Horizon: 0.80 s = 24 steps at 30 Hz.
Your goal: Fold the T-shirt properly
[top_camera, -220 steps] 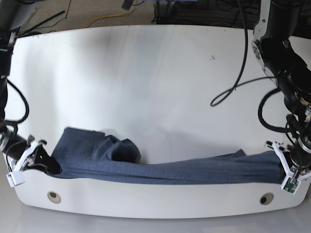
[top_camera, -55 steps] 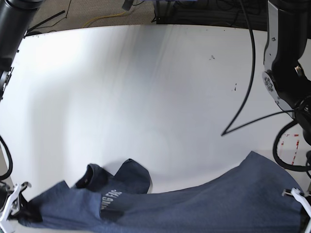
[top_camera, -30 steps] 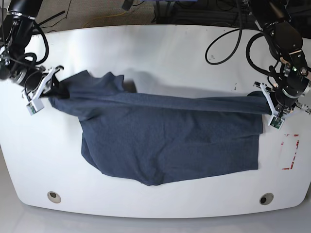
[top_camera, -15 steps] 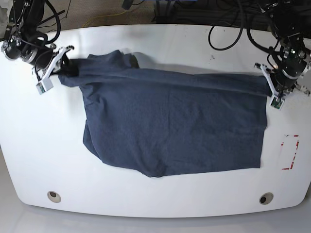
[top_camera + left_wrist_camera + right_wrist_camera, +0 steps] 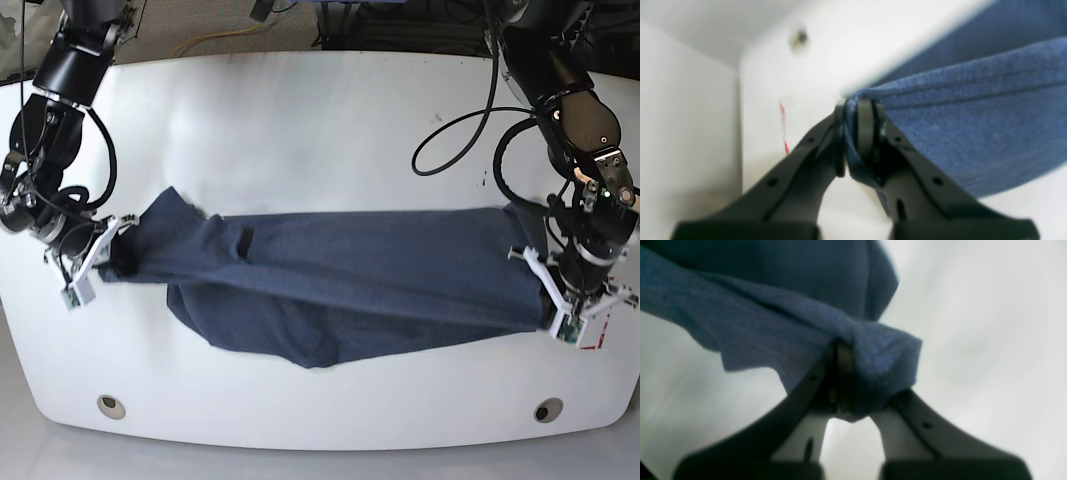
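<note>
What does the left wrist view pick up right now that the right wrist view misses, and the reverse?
Only the left wrist view shows the red marks on the white table and the small round fitting, blurred.

Only the right wrist view shows the right gripper, with a bunched flap of cloth spilling past its jaws.

Both show the dark blue T-shirt, pinched in a gripper, and white tabletop. The left gripper appears only in its own view.
</note>
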{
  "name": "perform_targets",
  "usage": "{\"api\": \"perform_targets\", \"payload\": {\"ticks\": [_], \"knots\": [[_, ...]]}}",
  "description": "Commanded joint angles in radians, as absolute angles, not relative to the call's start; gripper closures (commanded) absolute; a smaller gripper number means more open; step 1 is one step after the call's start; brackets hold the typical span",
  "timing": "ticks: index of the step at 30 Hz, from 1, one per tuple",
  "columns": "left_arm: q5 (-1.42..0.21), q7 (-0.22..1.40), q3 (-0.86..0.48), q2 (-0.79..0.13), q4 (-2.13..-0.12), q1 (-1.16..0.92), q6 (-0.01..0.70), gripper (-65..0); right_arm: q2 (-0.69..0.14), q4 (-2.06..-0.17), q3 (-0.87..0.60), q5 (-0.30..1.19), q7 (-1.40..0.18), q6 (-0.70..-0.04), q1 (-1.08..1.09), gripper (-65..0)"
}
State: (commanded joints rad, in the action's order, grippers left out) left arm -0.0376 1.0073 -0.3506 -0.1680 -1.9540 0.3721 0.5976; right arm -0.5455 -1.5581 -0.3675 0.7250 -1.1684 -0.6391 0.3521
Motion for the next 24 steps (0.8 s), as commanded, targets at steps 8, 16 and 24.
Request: {"api": "perform_targets", "payload": {"ticks": [8,16,24], "knots": [[-0.036,1.007,-0.332,-0.214,-1.917,0.636,0.561,0.0,-0.648,-1.46,-0.206,0.725,-1.168,-0.639,0.685,0.0],[-0.041,1.007,-0.332,-0.295,-1.825,0.905,0.55,0.0,-0.705,-1.422,0.005,0.725,-1.168,-0.639,1.021,0.0],[-0.044,1.007,-0.331,-0.358,-1.721,1.15,0.564,-0.1,-0.714,-1.429,0.12,0.727,-1.265,-0.693,1.306,0.0]]}}
